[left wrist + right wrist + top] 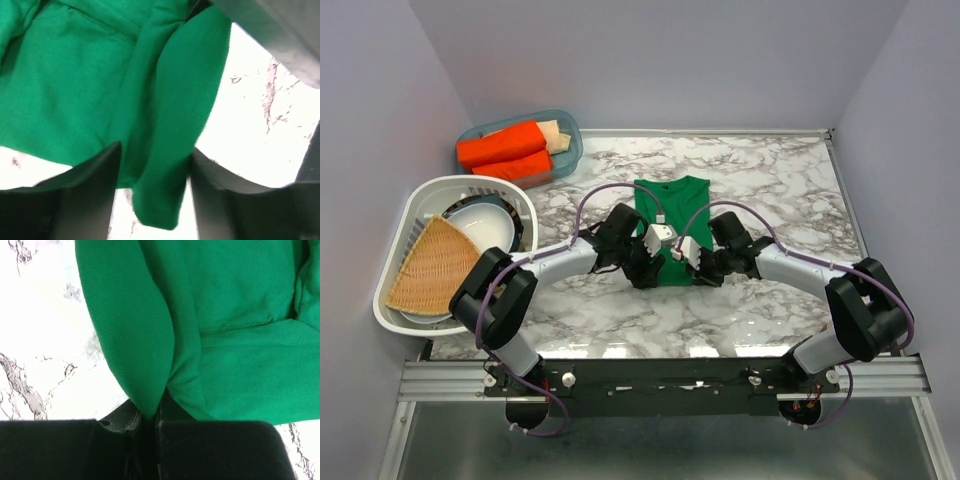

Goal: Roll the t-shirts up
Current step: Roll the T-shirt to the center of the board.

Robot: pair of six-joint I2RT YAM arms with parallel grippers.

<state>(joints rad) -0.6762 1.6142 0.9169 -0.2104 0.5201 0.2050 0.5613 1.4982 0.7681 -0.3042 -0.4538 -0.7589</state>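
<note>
The jaws of the left arm [555, 260] stand a little apart, with a thick fold of the green t-shirt [670, 200] lying loosely between them. They are not yet clamped on it. The jaws of the right arm [800, 265] are pressed together on a thinner pinch of the same cloth, right at its edge.

Both arms meet over the near end of the t-shirt, one from each side, with their wrists almost touching. The garment lies as a narrow strip in the middle of the marbled worktop [770, 180], its wider end pointing towards the far wall.

Well off to the left sits a white basket [420, 195] holding a white bowl [485, 225] and a woven wedge-shaped mat [430, 265]. Behind it, at the far left corner, is a blue tub [575, 140] with orange rolls [500, 150] of cloth inside.
</note>
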